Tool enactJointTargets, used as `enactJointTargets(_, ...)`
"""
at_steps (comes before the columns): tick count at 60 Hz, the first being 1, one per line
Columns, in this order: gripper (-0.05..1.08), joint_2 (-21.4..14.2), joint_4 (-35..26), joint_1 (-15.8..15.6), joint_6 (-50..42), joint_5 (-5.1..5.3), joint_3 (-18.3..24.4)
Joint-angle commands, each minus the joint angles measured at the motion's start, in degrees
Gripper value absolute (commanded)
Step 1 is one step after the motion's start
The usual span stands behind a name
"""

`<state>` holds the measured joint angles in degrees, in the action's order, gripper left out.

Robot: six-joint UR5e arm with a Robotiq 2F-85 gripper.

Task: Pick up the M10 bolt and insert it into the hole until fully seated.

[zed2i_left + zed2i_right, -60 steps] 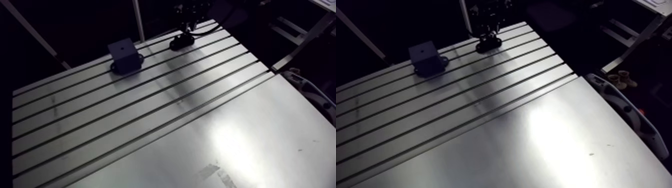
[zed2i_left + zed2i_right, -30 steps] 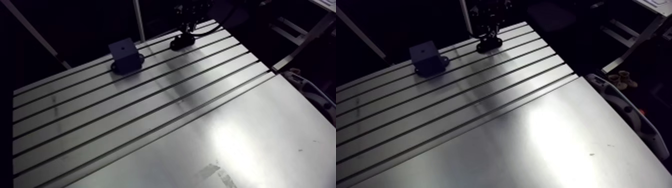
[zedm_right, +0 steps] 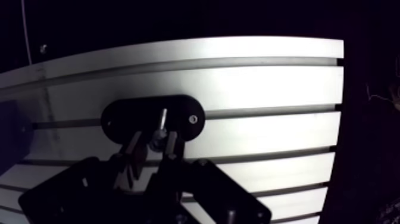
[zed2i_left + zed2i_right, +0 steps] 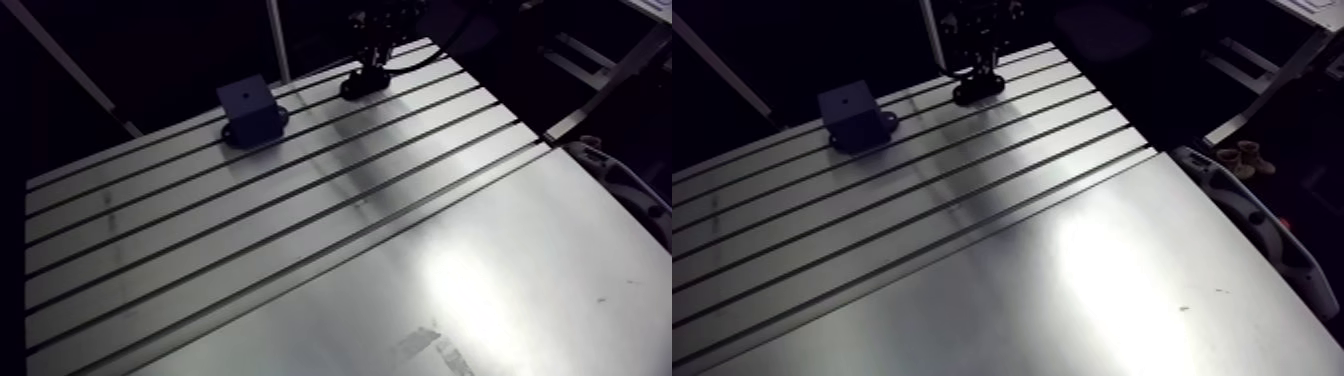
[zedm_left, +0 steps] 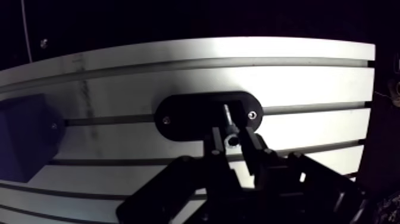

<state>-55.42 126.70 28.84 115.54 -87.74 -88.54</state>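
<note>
One M10 bolt (image 5: 228, 124) stands between my open fingers, not yet gripped. The head end is up between the fingers (image 5: 253, 152) and the shank points down at the black oval holder (image 5: 184, 116) on the tabletop (image 5: 309, 83). I can't tell how deep the tip sits in the holder. Claw reads as open around the bolt, with a gap between fingers and bolt. The target hole (image 4: 243, 97) is on top of the dark block (image 4: 248, 112), well apart from the holder, at the same end of the tabletop.

Risks, my guess:
- The grip would be narrow and near the head, so the bolt could swivel or slip on the lift.
- With the shank in the holder, an off-axis pull could jam it or strain the grip.
- A tilted bolt would miss the hole or bind at the rim and stop short of seated.
- Dim light makes the hole hard to line up.

Writing: none readable. No brand, label or marking shows on bolt, holder, block or claw.
</note>
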Motion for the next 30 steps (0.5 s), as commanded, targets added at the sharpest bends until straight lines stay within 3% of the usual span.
enactJointTargets(1,0.69,0.01,0.00,0.00,0.00,-0.02,-0.01)
enactJointTargets(30,0.71,0.10,0.02,-0.08,0.00,-0.11,0.08)
